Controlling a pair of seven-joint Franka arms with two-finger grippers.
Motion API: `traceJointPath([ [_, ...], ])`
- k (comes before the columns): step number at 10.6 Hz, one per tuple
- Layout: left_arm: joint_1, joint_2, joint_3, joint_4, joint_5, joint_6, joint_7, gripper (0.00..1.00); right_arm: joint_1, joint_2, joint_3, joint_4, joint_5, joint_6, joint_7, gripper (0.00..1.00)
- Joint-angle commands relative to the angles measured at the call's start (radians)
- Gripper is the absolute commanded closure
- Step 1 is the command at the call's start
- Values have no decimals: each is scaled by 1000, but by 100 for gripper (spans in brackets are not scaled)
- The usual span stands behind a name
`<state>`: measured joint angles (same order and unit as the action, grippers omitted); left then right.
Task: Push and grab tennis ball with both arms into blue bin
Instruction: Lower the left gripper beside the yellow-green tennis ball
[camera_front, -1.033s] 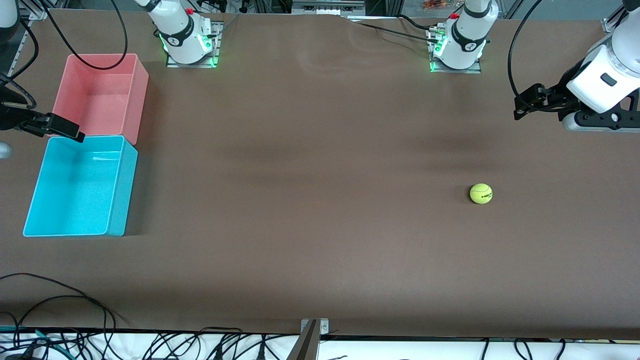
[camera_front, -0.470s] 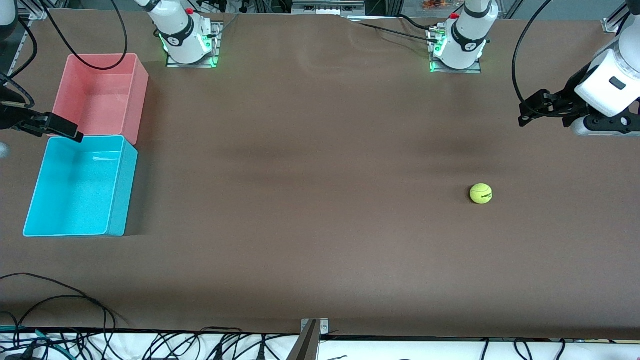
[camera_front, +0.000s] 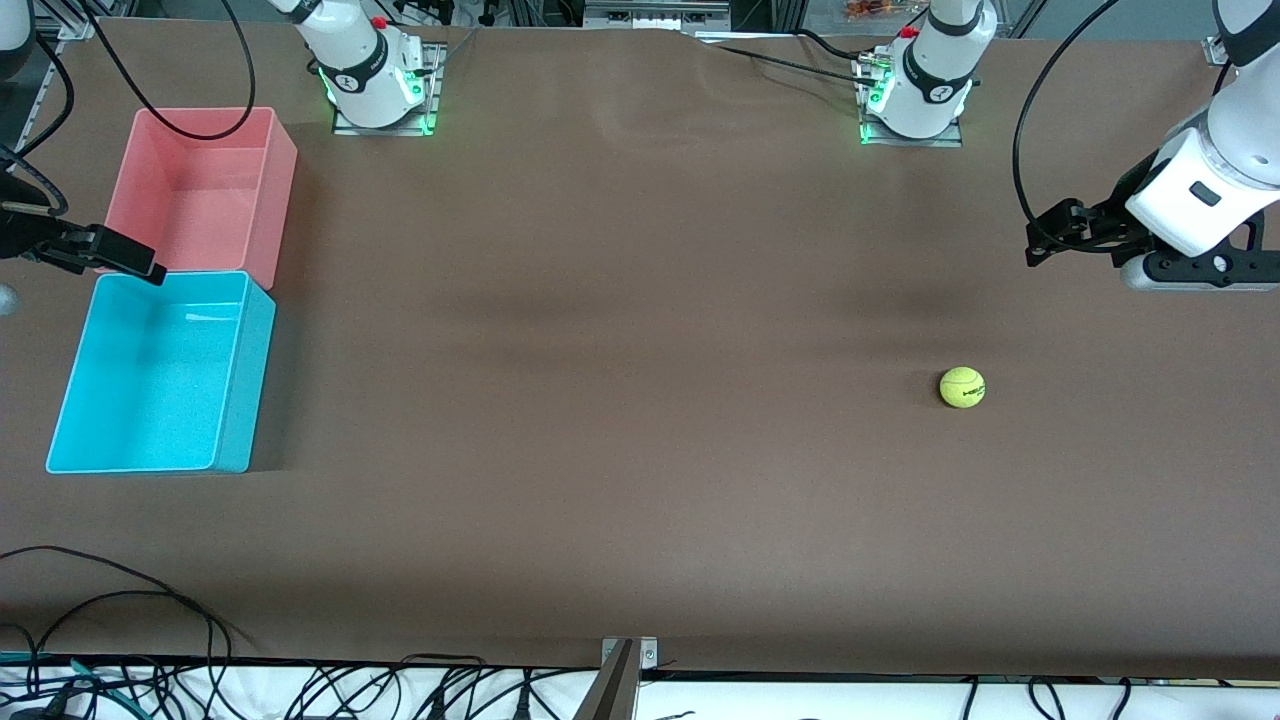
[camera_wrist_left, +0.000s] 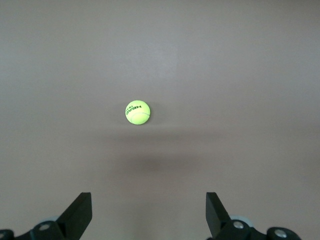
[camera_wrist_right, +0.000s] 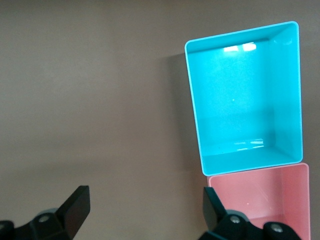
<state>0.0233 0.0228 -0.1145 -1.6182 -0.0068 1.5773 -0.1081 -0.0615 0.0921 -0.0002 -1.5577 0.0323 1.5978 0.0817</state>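
Though open-topped, blue bin (camera_front: 160, 372) bare.

My left gripper (camera_front: 1040, 235) shifts: from half a second ago it swings back toward frame centre and slightly down, ending near where it was a second ago. My wrist housing now sits lower at the right edge of the frame, fingers spread.
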Motion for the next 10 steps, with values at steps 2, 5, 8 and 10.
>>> traceJointPath([
  [2,1,20,1,-31,39,70,1,0,-1,8,-1,27,20,-25,-2,0],
  [5,1,58,1,-63,86,105,13,0,0,8,-1,27,30,-22,4,0],
  [8,3,69,1,-97,90,125,5,0,-1,14,-1,27,46,-22,4,0],
  [10,24,60,1,-133,88,173,14,0,-1,15,-1,27,43,-16,6,0],
])
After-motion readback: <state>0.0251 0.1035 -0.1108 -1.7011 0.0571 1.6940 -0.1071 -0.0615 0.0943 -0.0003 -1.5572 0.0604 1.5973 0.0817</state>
